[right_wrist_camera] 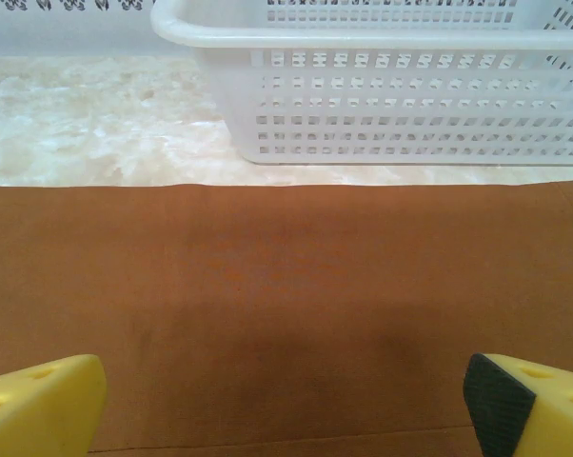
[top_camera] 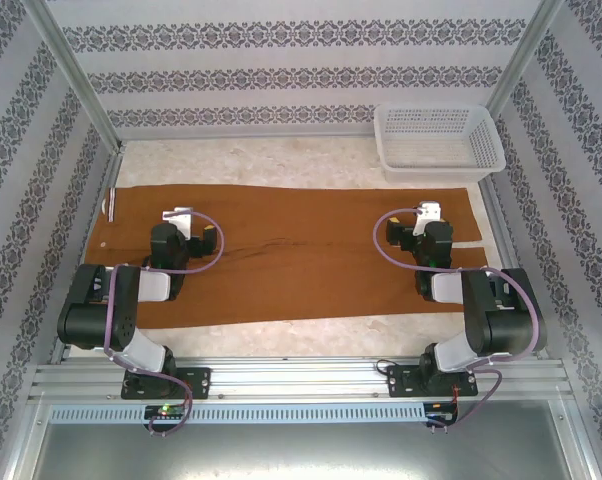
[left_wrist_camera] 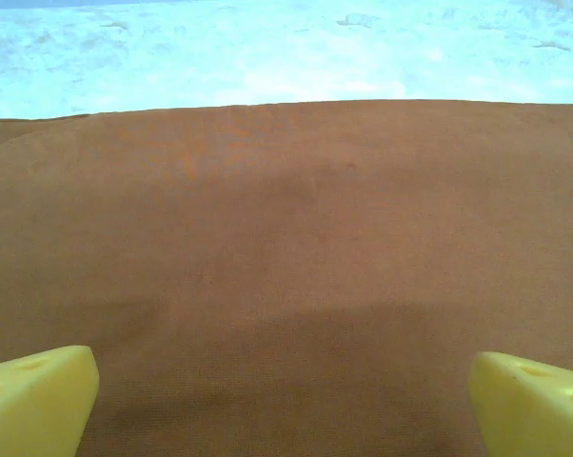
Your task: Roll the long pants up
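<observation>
Looking down from the top, the long pants (top_camera: 301, 255) lie flat across the pale stone table (top_camera: 281, 160). Both arms bend low over them, the left gripper (top_camera: 181, 217) near the left end and the right gripper (top_camera: 430, 213) near the right end. Open or shut is hard to tell from up here. A white basket (top_camera: 439, 140) sits in the far right corner. Striped walls stand around.

On the left wrist, two yellow fingers (left_wrist_camera: 39, 405) sit far apart, holding nothing, cut off at the bottom, with brown cloth under them.

On the right wrist, the fingers (right_wrist_camera: 39, 405) are spread wide too, holding nothing. A strip of table lies between pants and basket.
</observation>
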You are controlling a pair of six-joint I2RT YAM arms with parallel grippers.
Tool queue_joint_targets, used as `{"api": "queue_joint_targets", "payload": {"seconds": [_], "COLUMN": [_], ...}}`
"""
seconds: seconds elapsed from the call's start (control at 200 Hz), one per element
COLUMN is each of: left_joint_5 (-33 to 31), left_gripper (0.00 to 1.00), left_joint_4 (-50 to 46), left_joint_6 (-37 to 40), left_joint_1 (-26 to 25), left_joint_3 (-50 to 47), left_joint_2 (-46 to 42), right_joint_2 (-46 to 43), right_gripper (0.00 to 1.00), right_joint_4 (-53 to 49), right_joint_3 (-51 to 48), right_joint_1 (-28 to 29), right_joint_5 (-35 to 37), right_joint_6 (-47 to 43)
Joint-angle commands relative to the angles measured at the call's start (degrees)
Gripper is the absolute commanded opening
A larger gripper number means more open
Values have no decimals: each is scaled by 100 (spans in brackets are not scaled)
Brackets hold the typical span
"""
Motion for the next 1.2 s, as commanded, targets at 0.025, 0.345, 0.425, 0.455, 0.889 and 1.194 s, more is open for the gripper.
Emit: {"api": "queue_joint_targets", "payload": {"seconds": [0.025, 0.345, 0.425, 0.455, 0.889, 1.194], "left_joint_5": [94, 93, 87, 89, -1153, -2129], "left_gripper": [100, 100, 100, 100, 100, 98], "left_joint_4": [199, 192, 192, 192, -2336, -7818], "left_joint_6": [-50, -49, -51, -51, -645, -3663], "left_joint_1": [39, 39, 39, 39, 115, 1613], "left_joint_3": [86, 89, 86, 88, 1279, 4225], "left_joint_2": [49, 50, 52, 52, -504, -439], "right_joint_2": [46, 46, 40, 40, -367, -564], "right_gripper": [98, 98, 98, 98, 98, 98], "right_joint_4": [197, 181, 183, 181, -1634, -5208], "right_joint_3": [131, 133, 133, 129, 874, 2959], "right_joint_1": [63, 52, 50, 50, 106, -468], "right_joint_5": [-65, -80, -85, -80, 762, 633], "right_joint_6": [-18, -9, -12, -9, 238, 1931]}}
